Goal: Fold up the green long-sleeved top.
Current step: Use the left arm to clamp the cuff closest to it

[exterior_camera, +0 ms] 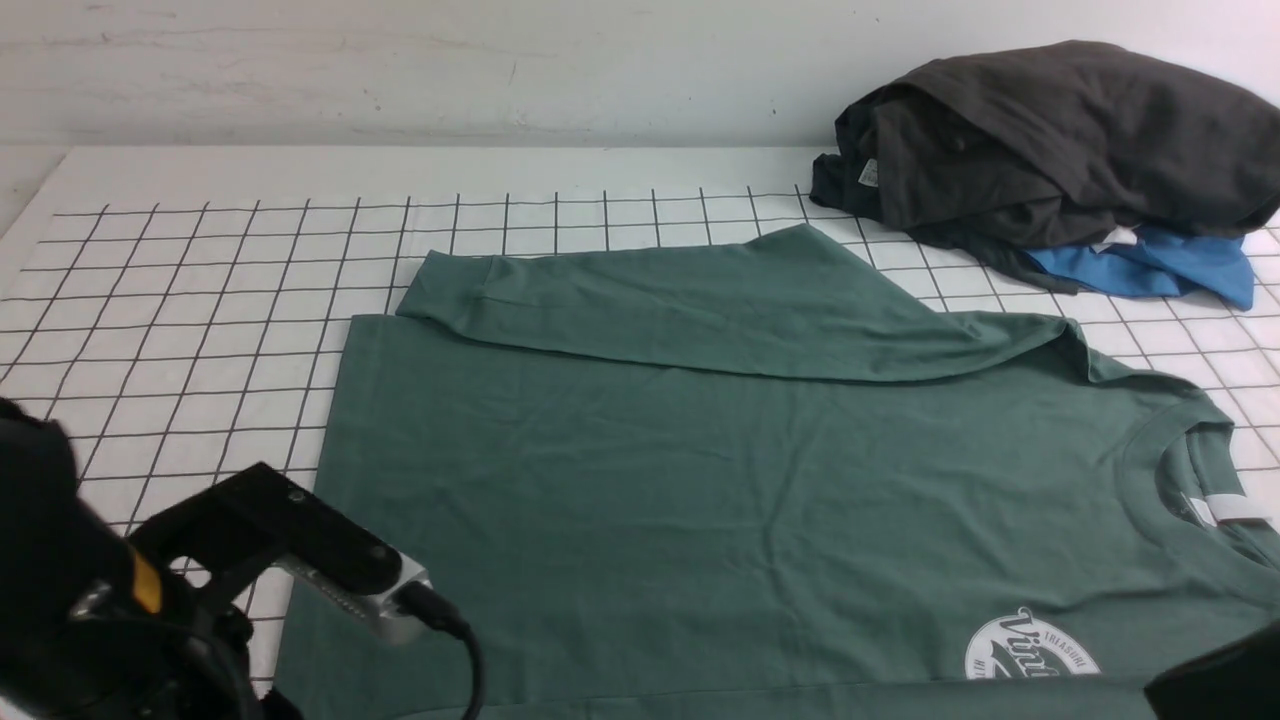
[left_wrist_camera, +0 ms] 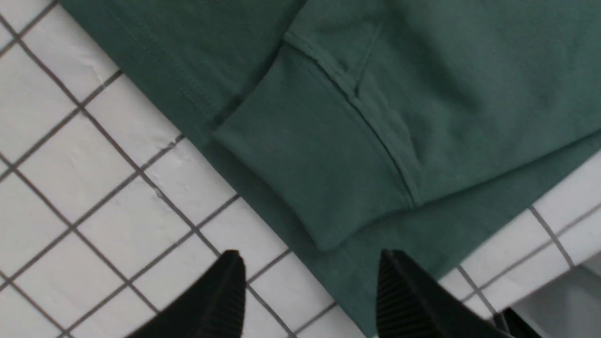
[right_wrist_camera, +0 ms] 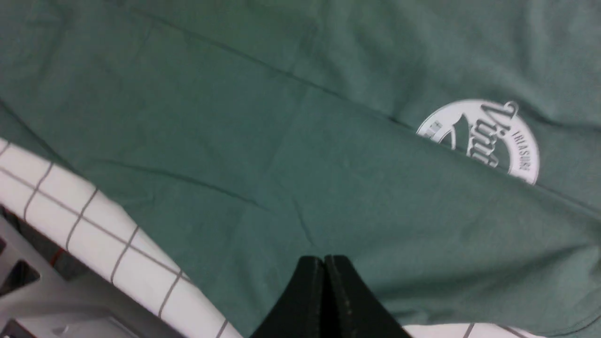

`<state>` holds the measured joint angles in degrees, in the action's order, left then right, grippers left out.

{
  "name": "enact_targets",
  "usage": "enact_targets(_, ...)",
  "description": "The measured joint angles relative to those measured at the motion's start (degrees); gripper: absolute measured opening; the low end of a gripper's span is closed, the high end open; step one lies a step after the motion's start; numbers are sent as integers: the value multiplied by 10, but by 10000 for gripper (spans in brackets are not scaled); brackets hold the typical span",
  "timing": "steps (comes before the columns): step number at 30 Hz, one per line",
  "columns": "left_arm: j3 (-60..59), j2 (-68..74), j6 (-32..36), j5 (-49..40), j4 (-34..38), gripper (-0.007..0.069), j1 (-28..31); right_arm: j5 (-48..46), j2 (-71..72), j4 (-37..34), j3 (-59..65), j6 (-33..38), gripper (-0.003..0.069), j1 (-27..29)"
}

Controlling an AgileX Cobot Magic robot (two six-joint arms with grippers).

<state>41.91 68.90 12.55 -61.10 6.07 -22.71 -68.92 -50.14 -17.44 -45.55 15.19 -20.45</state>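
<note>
Saw the left gripper with jaws spread wide, gripping nothing, with white, black-gridded table and the edge of the top in the gap. Noted ribbed black faces on its fingers. Found a cuff just ahead of those jaws: smooth, seamed, lying flat on the green cloth, apart from both fingers.

Saw the right gripper with jaws pressed together, nothing visible between them, over dull green cotton with soft creases; could not tell contact with the cloth. Spotted a round white logo ahead of those jaws and off to one side, cut by a fold line.

Found the top spread flat on the table ahead of both grippers, one sleeve folded across its far part, and a ribbed neck with a white label on the right gripper's side. Made out, well beyond the right jaws, a dark crumpled heap lying on a blue garment.
</note>
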Motion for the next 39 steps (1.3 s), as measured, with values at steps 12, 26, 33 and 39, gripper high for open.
enact_targets(12,3,190,-7,134,-8,489,-4,38,-13,37,0,2,-15,-18)
enact_targets(26,8,234,-6,143,-4,444,-4,50,-13,39,0,2,-15,-18)
enact_targets(33,8,235,-6,134,11,248,-4,51,-13,39,0,2,-15,-22)
enact_targets(39,9,236,-6,127,16,62,-4,51,-13,39,0,2,-15,-22)
